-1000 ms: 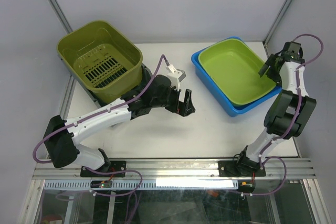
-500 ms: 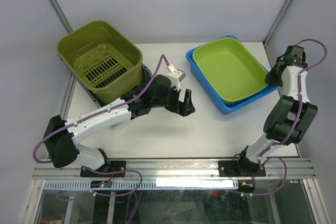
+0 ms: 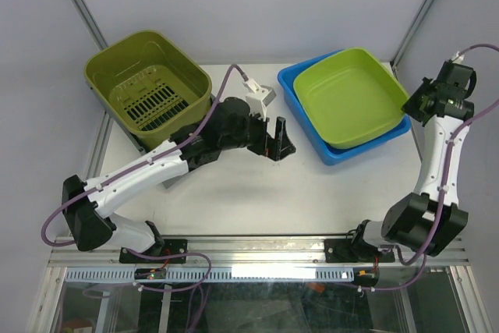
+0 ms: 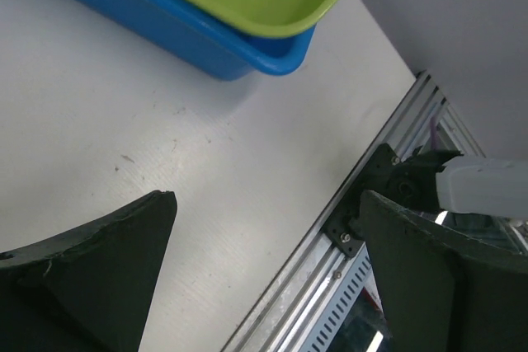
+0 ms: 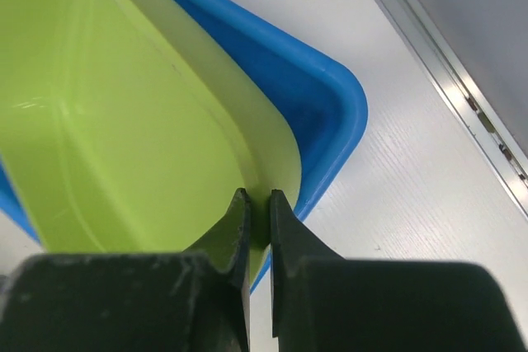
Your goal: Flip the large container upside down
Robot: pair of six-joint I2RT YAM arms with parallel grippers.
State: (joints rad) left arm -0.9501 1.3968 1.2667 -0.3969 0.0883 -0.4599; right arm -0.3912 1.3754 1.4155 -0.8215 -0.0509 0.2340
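**Right pincer pinches the rim of the lime-green tub; left pincer hangs spread over the tabletop**

The right arm (image 3: pixel 437 169) rises from its base at the near right corner of the tabletop (image 3: pixel 257 193) and stands tall along the right edge. Its wrist bends left toward the tubs. The right pincer (image 5: pixel 256 199) is pressed together on the thin rim of the lime-green tub (image 3: pixel 347 95), at the tub's right corner, with one finger inside the wall and one outside.

The left arm (image 3: pixel 148 169) reaches from the near left corner in a long, low line to the middle of the tabletop. A purple cable loops along it. The left pincer (image 3: pixel 277 142) points right toward the tubs with its jaws spread wide. It holds nothing, and bare tabletop shows between its fingers in the wrist view.

The lime-green tub lies open side up near the far right corner, nested in a blue tub (image 3: pixel 337 154). It sits askew, and its far and right rim cover the blue rim. The blue shows along the left and near sides. The inside of the green tub is bare, smooth plastic.

An olive basket (image 3: pixel 191 118) stands open side up at the far left corner, well apart from the tubs. Its floor is cut with rows of slots.

A metal rail (image 3: pixel 257 249) runs along the near edge, where both arms are bolted.
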